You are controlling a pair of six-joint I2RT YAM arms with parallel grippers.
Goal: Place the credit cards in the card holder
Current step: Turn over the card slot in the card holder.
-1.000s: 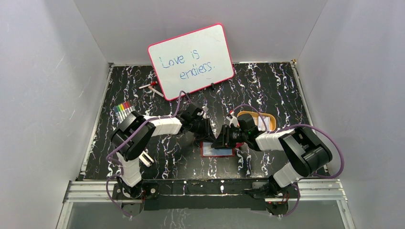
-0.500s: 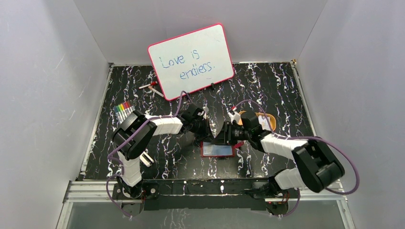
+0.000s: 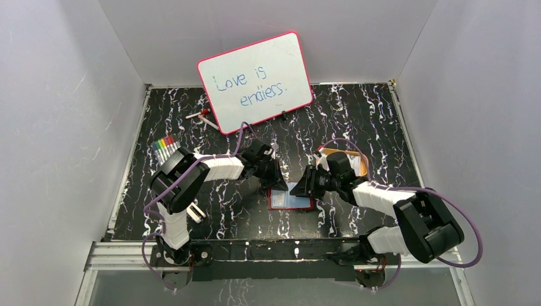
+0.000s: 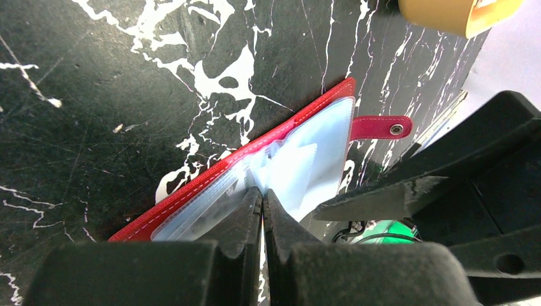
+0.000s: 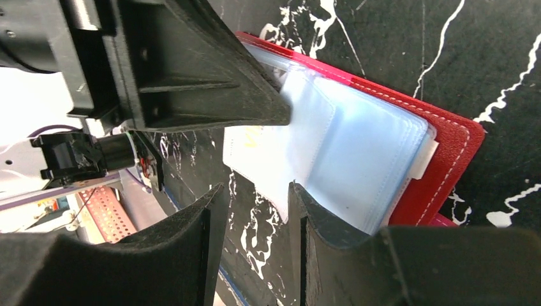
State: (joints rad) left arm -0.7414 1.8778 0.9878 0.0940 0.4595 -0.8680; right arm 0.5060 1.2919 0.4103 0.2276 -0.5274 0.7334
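The card holder (image 3: 290,201) is lying open on the black, white-veined table (image 3: 357,115), near the front edge and between the two arms, with its red cover facing down and its pale blue shiny pockets (image 5: 363,159) facing up. Its snap tab (image 4: 381,127) is sticking out flat from one short edge and resting on the table. The left gripper (image 3: 274,180) is reaching down to the holder from the left with its fingers pressed together, and their tips are touching the pockets close to the middle fold. Whether a pocket sheet is pinched between them cannot be told. The right gripper (image 5: 252,194) is coming in low from the right, over the holder's right half. Its fingers are standing apart and are not clamping anything, while the loose corner of a pocket sheet is hanging just beside one of them. Under that loose sheet a pale flat piece (image 5: 245,141) with a small yellow mark is showing, and it is too unclear to say whether it is a card. A yellow-orange tray (image 3: 354,160) is sitting just behind the right gripper, partly hidden by the arm. A pink-framed whiteboard (image 3: 255,81) with blue handwriting is leaning against the back wall, and a bundle of coloured markers (image 3: 165,148) is lying by the left arm's elbow.
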